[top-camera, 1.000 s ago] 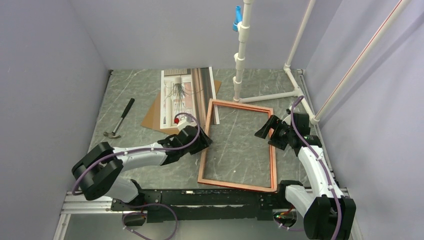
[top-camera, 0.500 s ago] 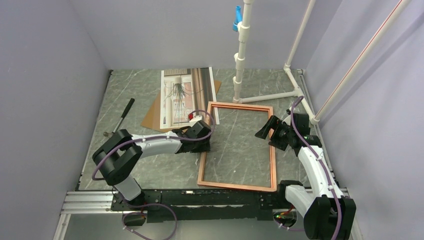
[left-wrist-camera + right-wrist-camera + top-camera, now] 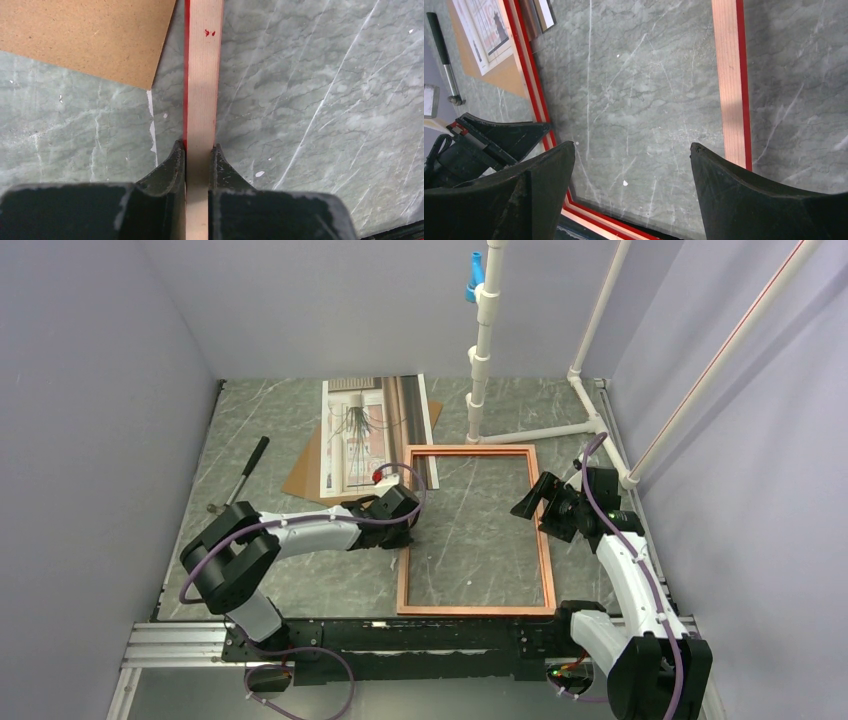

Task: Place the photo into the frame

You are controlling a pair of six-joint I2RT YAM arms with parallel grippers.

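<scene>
The frame (image 3: 475, 610) lies back side up on the table, copper-orange with a red edge. My left gripper (image 3: 408, 530) is shut on its left bar (image 3: 202, 75), one finger pressed to each side of the bar. The photo (image 3: 375, 430) lies picture side up at the back, left of the frame, resting on a brown backing board (image 3: 305, 475). My right gripper (image 3: 530, 502) hangs open above the frame's right half, its fingers apart over bare table, the right bar (image 3: 729, 75) just beside one fingertip (image 3: 704, 155). The photo (image 3: 484, 30) also shows in the right wrist view.
A hammer (image 3: 240, 480) lies at the left of the table. A white pipe stand (image 3: 480, 360) rises behind the frame, its base tubes running to the back right corner. The board's corner (image 3: 85, 35) lies close to the held bar. Purple walls enclose the table.
My left gripper has shut on the frame's left bar. The frame has swung from a slanted lie to square with the table. The right arm has stayed put.
</scene>
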